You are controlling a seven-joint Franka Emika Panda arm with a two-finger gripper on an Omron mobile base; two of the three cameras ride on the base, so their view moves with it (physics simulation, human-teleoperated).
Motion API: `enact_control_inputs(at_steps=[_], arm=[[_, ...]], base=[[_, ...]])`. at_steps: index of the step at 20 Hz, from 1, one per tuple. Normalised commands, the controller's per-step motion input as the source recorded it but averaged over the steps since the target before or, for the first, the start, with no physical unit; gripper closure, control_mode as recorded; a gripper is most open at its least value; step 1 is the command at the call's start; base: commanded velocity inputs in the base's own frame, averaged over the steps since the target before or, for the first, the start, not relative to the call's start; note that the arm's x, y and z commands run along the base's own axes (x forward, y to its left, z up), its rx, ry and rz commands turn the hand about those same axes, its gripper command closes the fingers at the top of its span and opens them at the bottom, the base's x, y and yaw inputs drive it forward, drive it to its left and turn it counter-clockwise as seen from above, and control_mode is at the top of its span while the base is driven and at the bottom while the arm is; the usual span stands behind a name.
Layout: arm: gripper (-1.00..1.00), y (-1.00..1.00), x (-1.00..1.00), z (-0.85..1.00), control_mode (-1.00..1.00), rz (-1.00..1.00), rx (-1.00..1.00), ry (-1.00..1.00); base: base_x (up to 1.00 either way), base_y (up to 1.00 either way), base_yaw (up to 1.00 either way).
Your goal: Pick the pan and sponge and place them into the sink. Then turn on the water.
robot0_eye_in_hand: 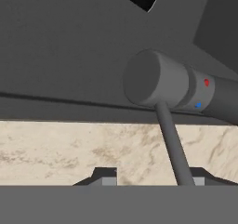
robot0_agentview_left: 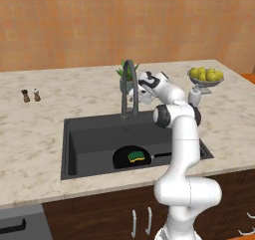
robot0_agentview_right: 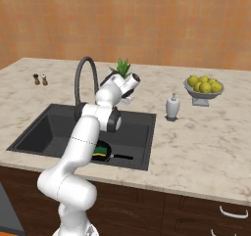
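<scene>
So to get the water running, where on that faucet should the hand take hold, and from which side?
Probably the thin lever sticking out of the faucet's round valve body. It is a slim straight rod, so the fingers can close across it from either side, with the gripper coming end-on as the hand view shows. The red and blue dots mark the valve. No water flows yet.

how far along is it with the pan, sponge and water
Done: the pan lies in the sink with the sponge on it. In hand: the end effector is at the faucet lever. Left: no water runs yet.
</scene>
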Motion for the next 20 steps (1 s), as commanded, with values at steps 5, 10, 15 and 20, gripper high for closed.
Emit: enact_control_inputs(at_steps=[5, 10, 15, 20], arm=[[1.00, -1.00, -0.28, -0.97, -1.00, 0.12, 0.00, -0.31], [1.00, -1.00, -0.32, -1.00, -1.00, 0.10, 0.00, -0.27], [1.00, -1.00, -0.37, -1.00, -1.00, 0.09, 0.00, -0.26], [1.00, -1.00, -0.40, -1.00, -1.00, 0.09, -0.01, -0.25]], base=[[0.00, 0.00, 0.00], [0.00, 0.00, 0.00], [0.00, 0.00, 0.00], [0.00, 0.00, 0.00]])
